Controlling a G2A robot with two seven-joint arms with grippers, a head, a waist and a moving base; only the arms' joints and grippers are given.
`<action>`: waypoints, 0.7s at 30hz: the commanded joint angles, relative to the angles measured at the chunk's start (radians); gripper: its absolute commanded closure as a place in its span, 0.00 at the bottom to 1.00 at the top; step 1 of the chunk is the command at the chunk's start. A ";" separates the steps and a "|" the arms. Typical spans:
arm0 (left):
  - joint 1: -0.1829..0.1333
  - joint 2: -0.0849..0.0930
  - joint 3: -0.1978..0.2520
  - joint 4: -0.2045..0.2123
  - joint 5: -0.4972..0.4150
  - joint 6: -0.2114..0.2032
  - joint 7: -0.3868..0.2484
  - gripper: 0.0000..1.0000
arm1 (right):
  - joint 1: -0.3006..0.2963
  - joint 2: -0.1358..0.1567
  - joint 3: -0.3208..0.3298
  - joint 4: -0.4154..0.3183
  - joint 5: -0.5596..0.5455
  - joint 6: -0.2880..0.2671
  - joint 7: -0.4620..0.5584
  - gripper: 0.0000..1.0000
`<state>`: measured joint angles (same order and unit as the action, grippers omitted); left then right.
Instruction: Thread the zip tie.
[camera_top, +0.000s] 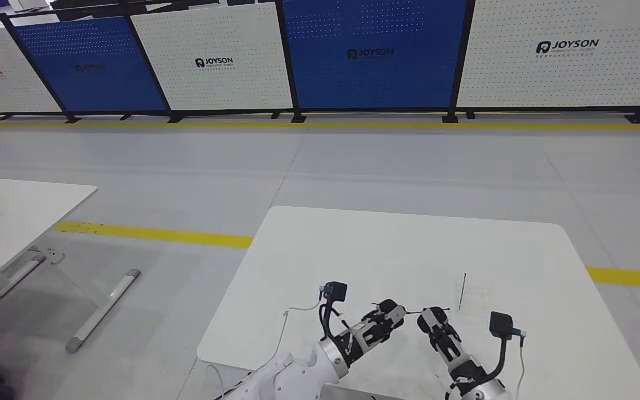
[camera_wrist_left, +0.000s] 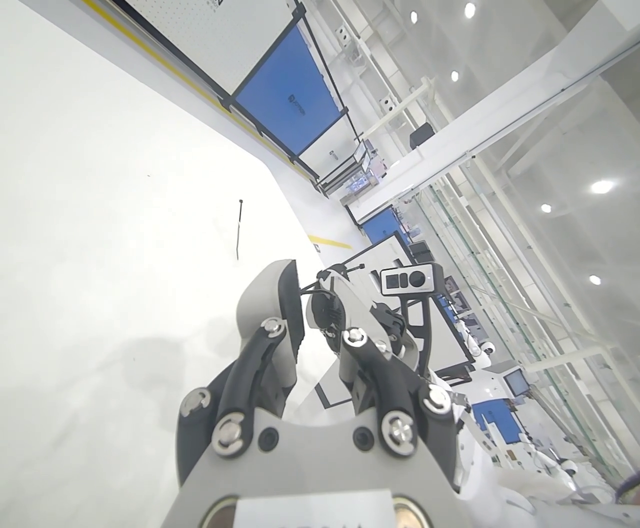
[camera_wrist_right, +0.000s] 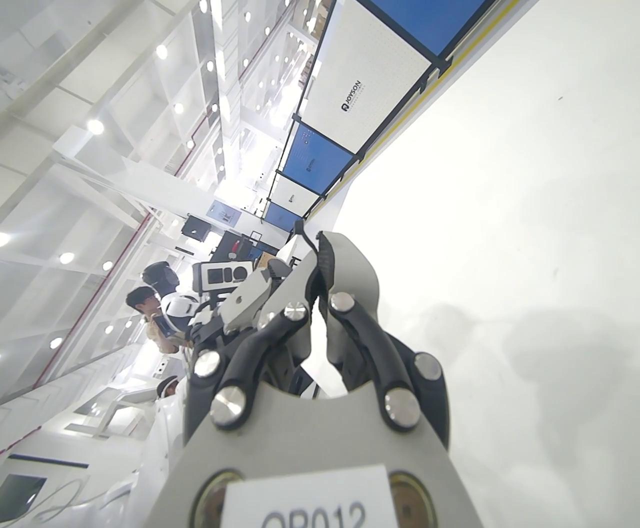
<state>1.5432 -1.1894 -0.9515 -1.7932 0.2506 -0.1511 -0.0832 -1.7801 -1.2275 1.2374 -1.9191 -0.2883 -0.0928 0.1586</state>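
Worktop (camera_top: 400, 250): white, smooth, matt. Zip tie (camera_wrist_left: 239, 230): thin black plastic. Left tool (camera_wrist_left: 304, 281): matt grey plastic shells, ribbed black pads (camera_wrist_left: 291, 300), shiny metal screws (camera_wrist_left: 400, 431).

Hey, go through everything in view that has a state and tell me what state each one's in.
right gripper, shut on the held zip tie.
held zip tie, pinched, one end poking out of the right gripper; threading cannot be told.
spare zip tie, lying straight and loose on the table, untouched.
left gripper, raised above the table near the right gripper; grip unclear.
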 joint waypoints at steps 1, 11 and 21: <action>-0.001 0.000 0.003 0.000 0.002 0.003 -0.002 0.87 | -0.001 0.000 -0.001 -0.003 -0.005 0.000 0.003 1.00; -0.007 -0.002 0.007 0.004 0.003 0.012 -0.005 1.00 | -0.006 0.001 -0.003 -0.011 -0.011 -0.008 -0.001 1.00; -0.007 -0.002 0.013 0.007 -0.005 -0.009 -0.010 1.00 | -0.001 0.002 -0.002 0.000 0.024 -0.027 0.030 1.00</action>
<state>1.5367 -1.1917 -0.9393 -1.7861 0.2444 -0.1585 -0.0920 -1.7820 -1.2258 1.2343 -1.9209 -0.2705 -0.1168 0.1840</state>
